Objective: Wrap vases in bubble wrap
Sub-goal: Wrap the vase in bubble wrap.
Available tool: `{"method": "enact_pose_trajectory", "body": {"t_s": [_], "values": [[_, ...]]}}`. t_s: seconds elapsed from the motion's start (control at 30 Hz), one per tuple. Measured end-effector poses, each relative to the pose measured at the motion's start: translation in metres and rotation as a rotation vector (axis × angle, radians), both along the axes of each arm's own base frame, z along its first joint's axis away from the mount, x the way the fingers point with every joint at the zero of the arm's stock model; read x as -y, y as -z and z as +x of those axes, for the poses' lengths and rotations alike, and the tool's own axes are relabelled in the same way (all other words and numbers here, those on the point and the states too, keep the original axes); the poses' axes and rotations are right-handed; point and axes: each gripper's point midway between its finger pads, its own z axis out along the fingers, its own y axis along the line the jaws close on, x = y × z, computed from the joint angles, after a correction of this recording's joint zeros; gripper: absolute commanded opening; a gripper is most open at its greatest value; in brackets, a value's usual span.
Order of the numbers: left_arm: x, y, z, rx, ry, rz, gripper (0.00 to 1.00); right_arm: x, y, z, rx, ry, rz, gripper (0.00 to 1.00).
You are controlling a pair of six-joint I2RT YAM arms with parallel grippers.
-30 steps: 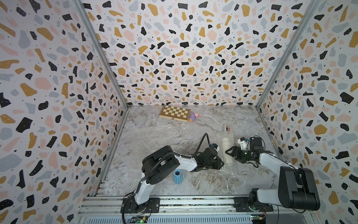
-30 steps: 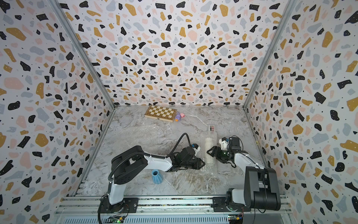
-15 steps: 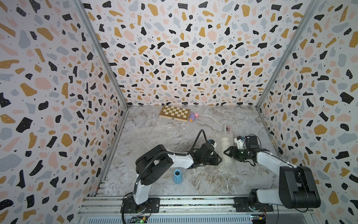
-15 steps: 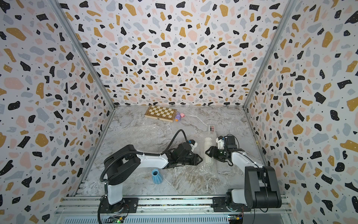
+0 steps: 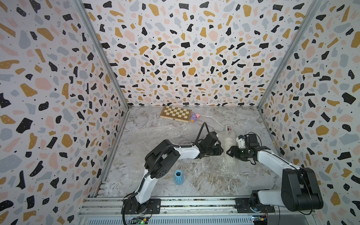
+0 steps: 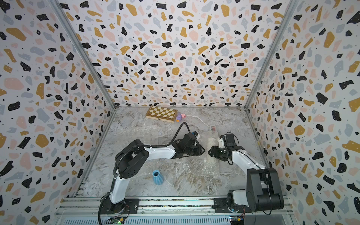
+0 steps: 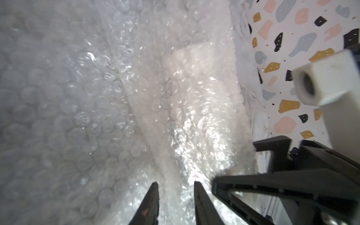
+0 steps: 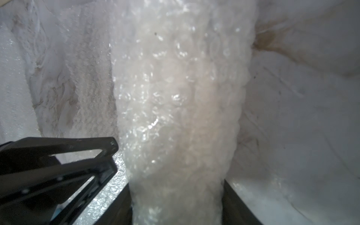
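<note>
The cream vase lies on its side right of centre, covered in bubble wrap whose loose end trails on the table toward the front. My right gripper is shut on the wrapped vase, one finger pressed to each side. From the opposite side my left gripper is open over the wrap beside the vase. The light blue vase stands bare near the front, by the left arm.
A second bubble wrap sheet lies flat at the middle left. A chessboard and small toys sit at the back wall. A tape dispenser stands just behind the wrapped vase. Patterned walls close three sides.
My left gripper has shifted slightly toward the back, closer to the wrapped vase. The right jaws have narrowed onto the wrapped vase. The blue vase has not moved.
</note>
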Motion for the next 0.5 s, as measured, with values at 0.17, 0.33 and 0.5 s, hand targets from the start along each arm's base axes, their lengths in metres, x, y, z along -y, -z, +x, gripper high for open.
{"method": "enact_pose_trajectory", "body": {"t_s": [0.17, 0.33, 0.5], "values": [[-0.004, 0.01, -0.001, -0.008, -0.003, 0.025, 0.28, 0.005, -0.001, 0.0, -0.027, 0.008, -0.089, 0.57], [-0.012, 0.015, -0.004, -0.005, -0.011, 0.032, 0.28, 0.002, -0.002, 0.0, -0.06, 0.001, -0.189, 0.57], [-0.032, 0.019, -0.006, -0.017, -0.032, 0.043, 0.28, -0.003, -0.002, 0.0, -0.081, 0.0, -0.282, 0.57]]}}
